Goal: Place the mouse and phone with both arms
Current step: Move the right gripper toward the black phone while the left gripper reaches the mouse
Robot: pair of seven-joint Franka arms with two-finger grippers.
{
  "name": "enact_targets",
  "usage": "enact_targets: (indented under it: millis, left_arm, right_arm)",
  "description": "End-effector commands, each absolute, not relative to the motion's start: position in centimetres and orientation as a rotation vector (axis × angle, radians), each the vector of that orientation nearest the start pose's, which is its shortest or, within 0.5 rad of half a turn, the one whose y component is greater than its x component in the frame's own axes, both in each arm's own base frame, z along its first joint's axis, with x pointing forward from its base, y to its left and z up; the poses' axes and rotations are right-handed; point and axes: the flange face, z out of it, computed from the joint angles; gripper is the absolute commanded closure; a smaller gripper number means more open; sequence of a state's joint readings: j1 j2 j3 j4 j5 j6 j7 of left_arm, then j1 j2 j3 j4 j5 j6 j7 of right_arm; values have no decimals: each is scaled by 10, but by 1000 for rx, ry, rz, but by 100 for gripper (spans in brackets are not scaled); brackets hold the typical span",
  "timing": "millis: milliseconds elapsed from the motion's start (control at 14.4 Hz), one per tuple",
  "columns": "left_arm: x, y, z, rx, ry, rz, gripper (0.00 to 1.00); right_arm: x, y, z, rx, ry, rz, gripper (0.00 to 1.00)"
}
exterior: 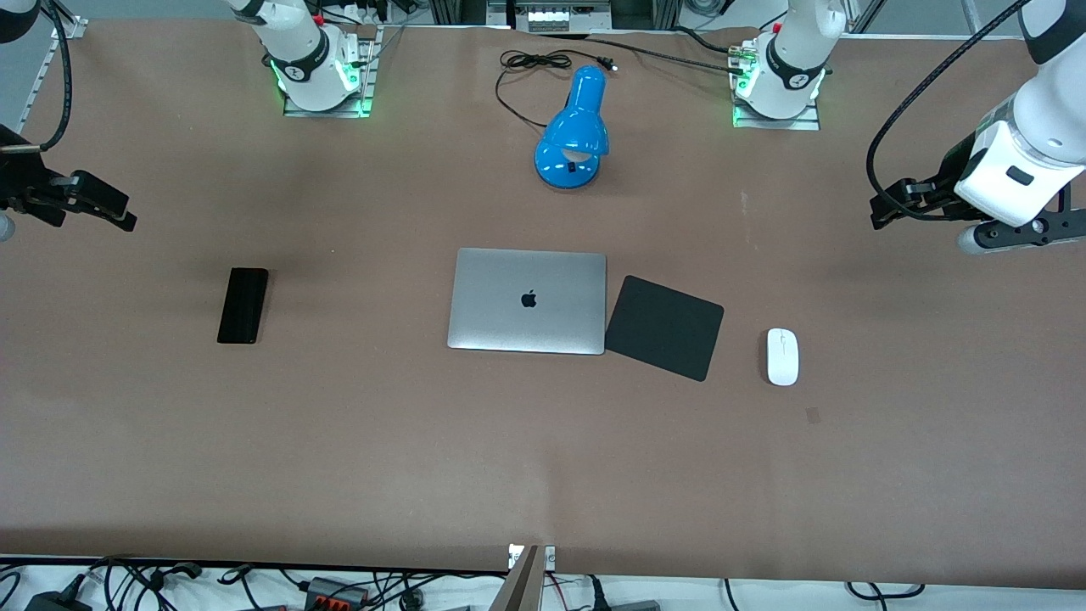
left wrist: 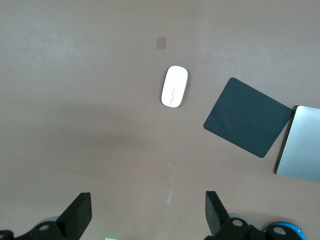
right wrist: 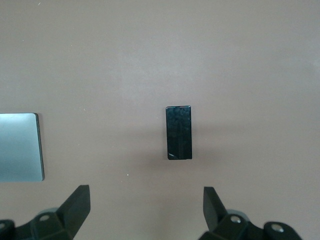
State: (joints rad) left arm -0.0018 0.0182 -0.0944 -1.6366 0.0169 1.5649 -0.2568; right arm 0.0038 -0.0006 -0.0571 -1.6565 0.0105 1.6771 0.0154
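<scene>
On the laptop (exterior: 527, 300) lid — Apple logo, both grippers' fingers spread wide, empty.

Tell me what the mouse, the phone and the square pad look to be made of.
Mouse: likely smooth white plastic, an even, slightly shiny shell. Phone: probably glass-faced, glossy black, with faint reflections in the right wrist view. Pad: matte dark surface without glare, perhaps fabric or rubber; the look leaves that open.

The brown table (exterior: 339, 441) carried a closed laptop (exterior: 527, 300), a black pad (exterior: 663, 327) touching it, the mouse (exterior: 781, 356), the phone (exterior: 243, 305) and a blue lamp (exterior: 575, 129). Mouse and phone lay well clear of any fingers.
</scene>
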Motion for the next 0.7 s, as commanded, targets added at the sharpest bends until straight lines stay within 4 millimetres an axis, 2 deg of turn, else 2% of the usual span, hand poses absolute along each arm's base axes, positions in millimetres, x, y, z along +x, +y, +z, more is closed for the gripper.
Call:
enact_targets:
  millis: [0,278,487,626]
  left_arm:
    - [550,-49,588,-3108,-250,128,0]
    - [550,-48,588,-3107,-253,128,0]
    - [550,-48,588,-3107,-253,128,0]
    - [550,-48,588,-3108,-250,128,0]
  right_arm:
    - [555,-29,605,-3129,90,-44,0]
    - [556,-26,603,-3128,83,-36,0]
    - [562,-17,589,-3130,81,2,0]
    - [565,-19,580,-3143,82,24,0]
